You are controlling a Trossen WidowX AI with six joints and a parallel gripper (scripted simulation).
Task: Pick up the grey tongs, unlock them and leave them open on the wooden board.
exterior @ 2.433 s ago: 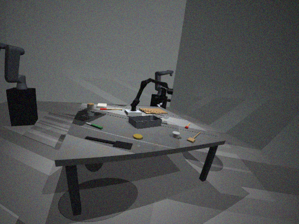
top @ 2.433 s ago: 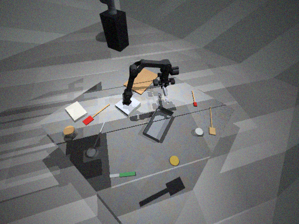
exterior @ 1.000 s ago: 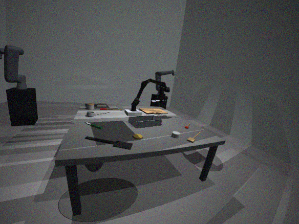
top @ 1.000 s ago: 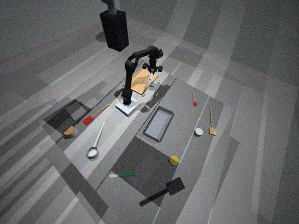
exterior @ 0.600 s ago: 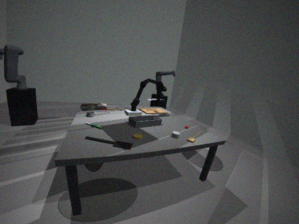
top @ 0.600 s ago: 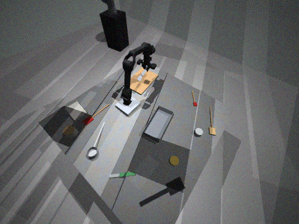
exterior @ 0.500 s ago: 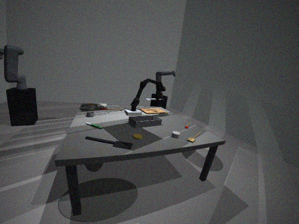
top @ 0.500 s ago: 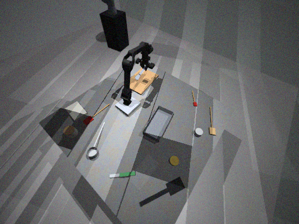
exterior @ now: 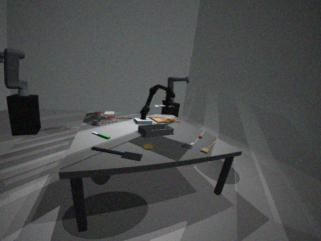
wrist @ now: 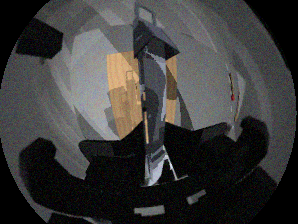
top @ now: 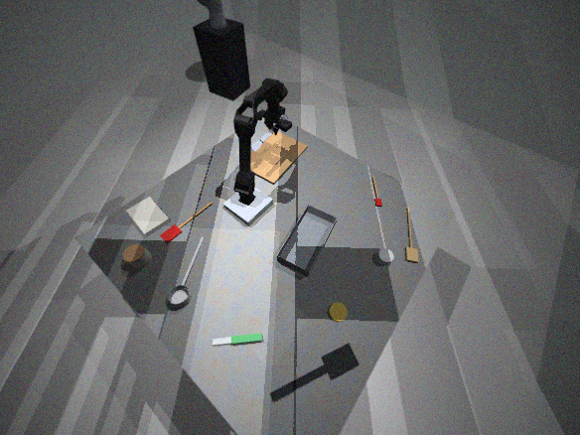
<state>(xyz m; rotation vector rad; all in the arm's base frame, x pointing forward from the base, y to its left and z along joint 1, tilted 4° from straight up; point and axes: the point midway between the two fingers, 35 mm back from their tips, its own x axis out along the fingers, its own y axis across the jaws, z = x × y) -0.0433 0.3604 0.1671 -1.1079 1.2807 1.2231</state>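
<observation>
Jaws (top: 276, 130) (exterior: 170, 104): clamped on tongs (exterior: 160, 105) (wrist: 155, 80) | tongs' lock: unreadable | wooden board (top: 279, 158) (exterior: 164, 119) (wrist: 120, 75): partly hidden behind tongs at wrist

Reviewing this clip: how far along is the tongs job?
Done: the tongs are off the roasting tin. In hand: the gripper holds them above the wooden board. Left: laying them open there; unlocking can't be confirmed.

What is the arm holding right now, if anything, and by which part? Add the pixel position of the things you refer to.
The grey tongs (exterior: 160, 105) (wrist: 155, 75), gripped partway along their length; which end is nearer the hinge can't be told.
</observation>
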